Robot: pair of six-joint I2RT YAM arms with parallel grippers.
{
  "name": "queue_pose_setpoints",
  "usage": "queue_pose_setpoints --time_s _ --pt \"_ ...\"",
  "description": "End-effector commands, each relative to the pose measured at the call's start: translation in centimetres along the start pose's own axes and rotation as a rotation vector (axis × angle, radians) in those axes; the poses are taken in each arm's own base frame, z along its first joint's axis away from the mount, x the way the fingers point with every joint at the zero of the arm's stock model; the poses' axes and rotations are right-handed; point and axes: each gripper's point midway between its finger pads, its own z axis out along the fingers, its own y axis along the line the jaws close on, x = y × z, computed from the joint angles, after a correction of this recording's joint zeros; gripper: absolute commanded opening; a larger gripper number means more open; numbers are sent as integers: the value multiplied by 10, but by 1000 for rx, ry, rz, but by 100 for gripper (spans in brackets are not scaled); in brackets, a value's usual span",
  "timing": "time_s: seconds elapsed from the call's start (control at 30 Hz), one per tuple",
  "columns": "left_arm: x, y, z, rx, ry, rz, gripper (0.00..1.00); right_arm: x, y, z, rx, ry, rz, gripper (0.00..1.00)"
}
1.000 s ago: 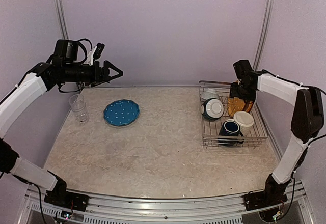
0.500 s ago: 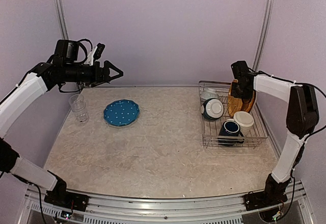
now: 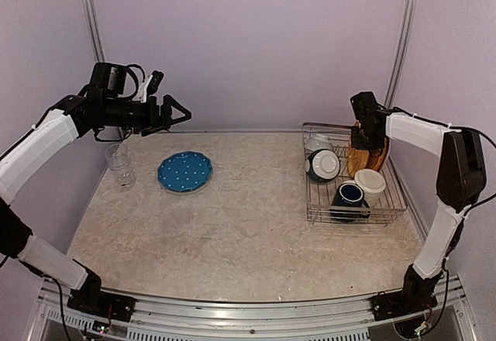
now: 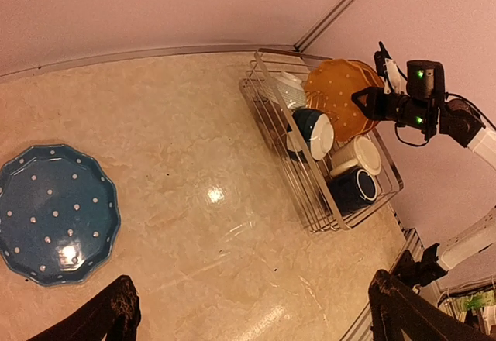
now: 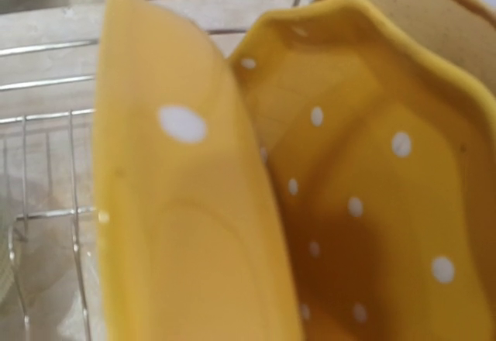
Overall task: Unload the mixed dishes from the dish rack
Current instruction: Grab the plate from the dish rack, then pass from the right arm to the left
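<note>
Silver wire forms the dish rack (image 3: pixel 310 198), a low-sided rectangle at the right of the overhead view, on a pale marbled table (image 3: pixel 232 240). At its back the orange-yellow plates (image 3: pixel 372 157) stand on edge, glossy, with wavy rims and white dots; two of them lean together and fill the right wrist view. In front of them sit a teal bowl (image 3: pixel 323 166) tipped to show its pale inside, a cream mug (image 3: pixel 371 182) and a dark blue mug (image 3: pixel 349 197). The right gripper (image 3: pixel 363 134) is at the plates' upper rim; I cannot tell whether it has hold of one. At the left of the frame a blue dotted plate (image 3: pixel 184 172) lies flat, with a clear glass tumbler (image 3: pixel 118 164) upright beside it. The left gripper (image 3: pixel 183 113) hangs above them, spread wide and holding nothing.
</note>
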Motion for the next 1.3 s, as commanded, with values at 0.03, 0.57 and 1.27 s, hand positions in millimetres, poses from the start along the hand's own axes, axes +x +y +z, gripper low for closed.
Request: queue_pose_setpoints --time_s 0.03,0.57,1.27 --pt "0 12 9 -32 12 -49 99 -68 -19 -69 -15 -211 84 0" --pt "2 33 26 -43 37 -175 98 -78 -24 -166 -310 -364 140 0" --pt "64 -46 85 461 349 -348 93 -10 168 -288 -1517 -192 367 0"
